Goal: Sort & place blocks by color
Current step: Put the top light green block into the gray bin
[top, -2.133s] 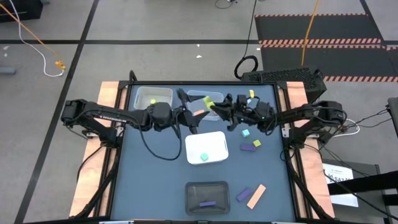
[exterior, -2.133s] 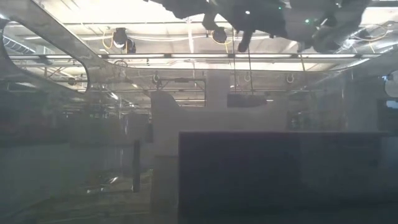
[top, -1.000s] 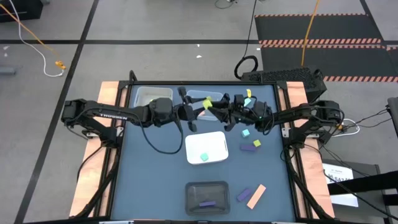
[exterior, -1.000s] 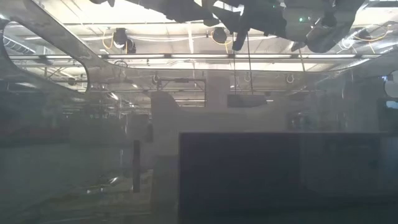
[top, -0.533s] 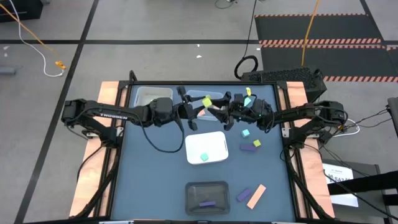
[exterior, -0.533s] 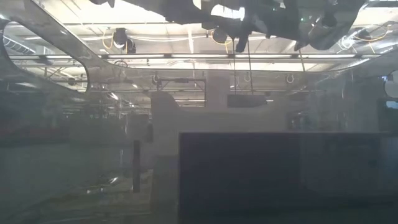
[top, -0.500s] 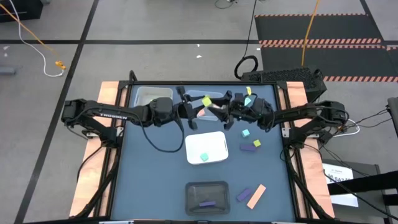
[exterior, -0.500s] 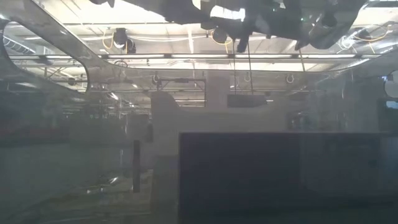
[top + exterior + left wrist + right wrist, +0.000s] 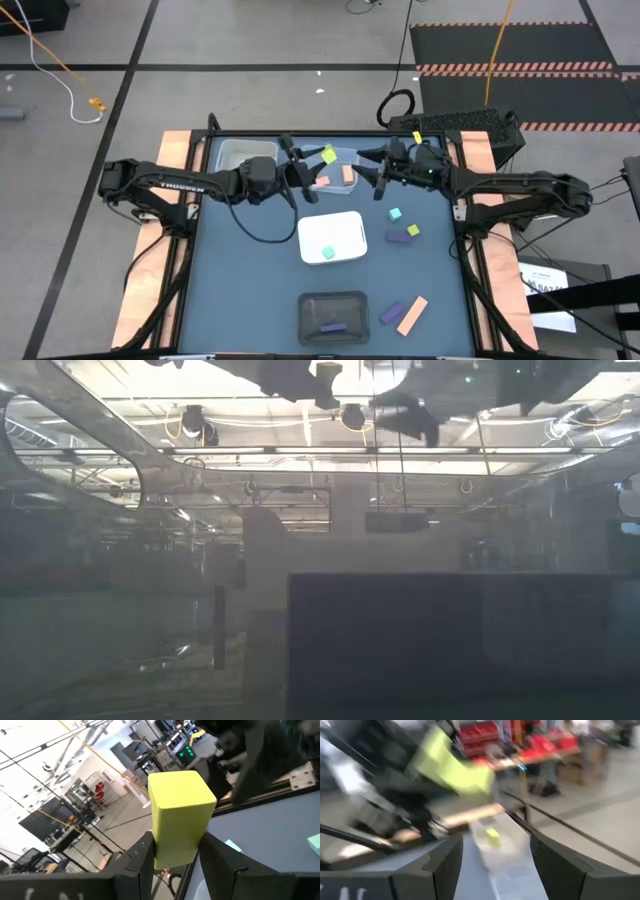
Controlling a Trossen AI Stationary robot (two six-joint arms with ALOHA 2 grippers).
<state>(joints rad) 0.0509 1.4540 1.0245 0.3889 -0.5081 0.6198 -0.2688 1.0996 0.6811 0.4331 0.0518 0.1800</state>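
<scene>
A yellow-green block [image 9: 328, 154] hangs above the clear tray [image 9: 338, 160] at the table's far edge, with my left gripper [image 9: 316, 161] shut on it. My right gripper [image 9: 369, 172] stands open just to the right of it, with nothing between its fingers [image 9: 445, 865]. In the right wrist view the same block [image 9: 451, 767] shows blurred ahead, and a small yellow block [image 9: 492, 836] lies in the tray below. A peach block [image 9: 349, 173] lies in the clear tray. My left gripper pinches the yellow-green block by two opposite sides at its near end [image 9: 175, 851] between its two fingers [image 9: 144, 862]. The fingers come level from the table's left. Most of the block sticks out beyond the fingertips, lifted clear above the clear tray.
A second clear tray [image 9: 248, 152] stands at the far left. A white tray [image 9: 345, 228] holds a teal block [image 9: 328, 252]; a dark tray [image 9: 333, 303] holds a purple bar [image 9: 333, 327]. Loose teal [image 9: 395, 214], purple [image 9: 400, 237], yellow [image 9: 413, 230], purple [image 9: 391, 313] and peach [image 9: 412, 315] blocks lie on the right.
Both grippers were at the yellow-green block over the clear tray. My right gripper has opened, let go and drawn back toward the table's right edge. My left gripper has taken the block and has swung it a little toward the far edge.
</scene>
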